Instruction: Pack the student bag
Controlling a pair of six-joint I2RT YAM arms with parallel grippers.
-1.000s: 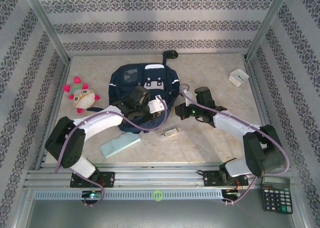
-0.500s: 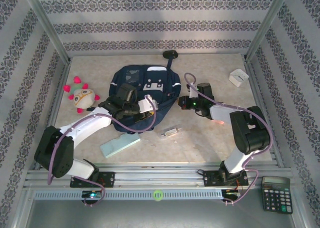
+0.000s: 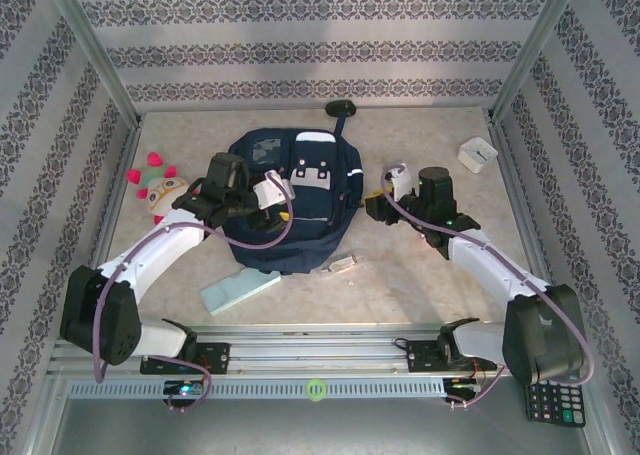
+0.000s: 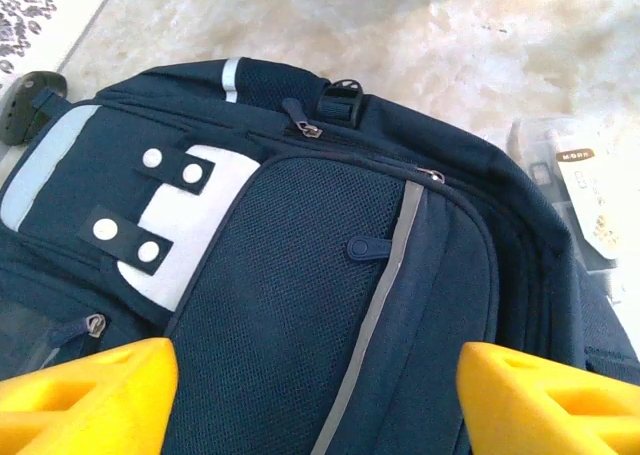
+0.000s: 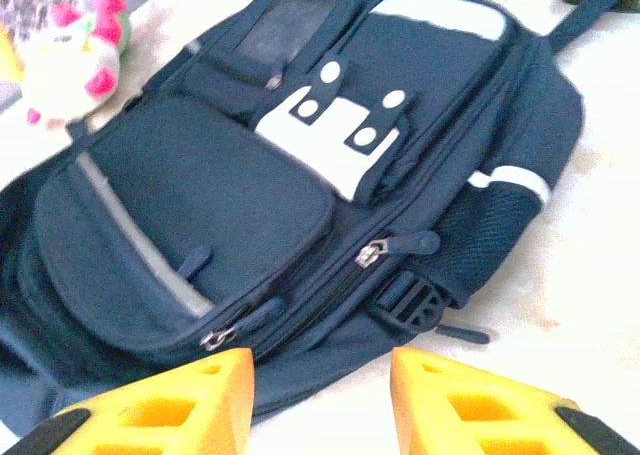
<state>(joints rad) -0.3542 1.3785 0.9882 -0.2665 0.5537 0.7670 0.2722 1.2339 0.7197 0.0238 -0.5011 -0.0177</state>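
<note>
The student bag (image 3: 300, 200) is a navy-blue backpack with white patches and grey stripes, lying flat, front up, in the middle of the table. My left gripper (image 3: 268, 191) hovers over the bag's left side. In the left wrist view its yellow fingertips (image 4: 90, 395) stand wide apart above the mesh front pocket (image 4: 290, 275), open and holding nothing (image 4: 320, 405). My right gripper (image 3: 380, 203) sits just off the bag's right edge. It is open (image 5: 320, 405), with the bag's side zippers (image 5: 375, 252) just ahead of the gap.
A pink and white plush toy (image 3: 163, 190) lies left of the bag. A pale green flat book (image 3: 240, 290) and a small clear packet (image 3: 342, 266) lie in front of it. A white box (image 3: 477, 153) sits far right. A calculator (image 3: 553, 400) rests off the table's near right corner.
Both grippers have opened. The left arm swung left and back over the bag. The right arm drew back to the right, and the bag now lies flatter with more of its front showing.
</note>
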